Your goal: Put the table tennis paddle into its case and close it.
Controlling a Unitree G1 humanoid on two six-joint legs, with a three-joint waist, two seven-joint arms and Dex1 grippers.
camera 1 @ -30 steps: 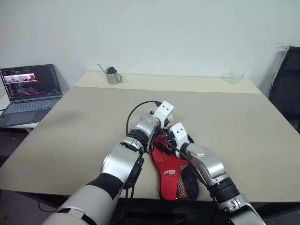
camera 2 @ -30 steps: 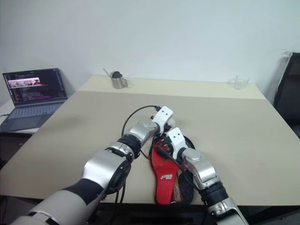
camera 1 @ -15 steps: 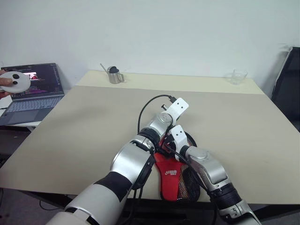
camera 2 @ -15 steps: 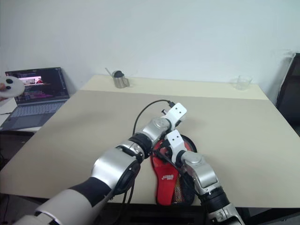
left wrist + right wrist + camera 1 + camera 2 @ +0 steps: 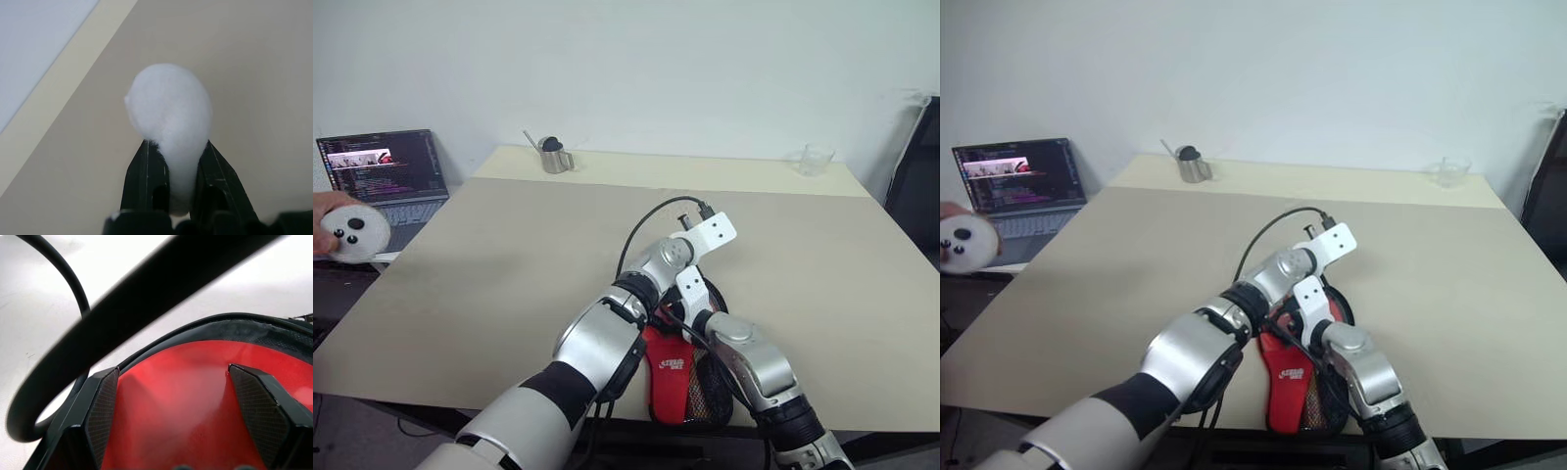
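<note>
left hand: fingers pinched nearly together | right hand: fingers spread wide

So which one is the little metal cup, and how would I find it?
Look at the big beige table and go to its far edge by the white wall. Near the far left corner, past the laptop, stands the metal cup. It is shiny silver with a handle and a dark lid, unlike the clear glass at the far right.
</note>
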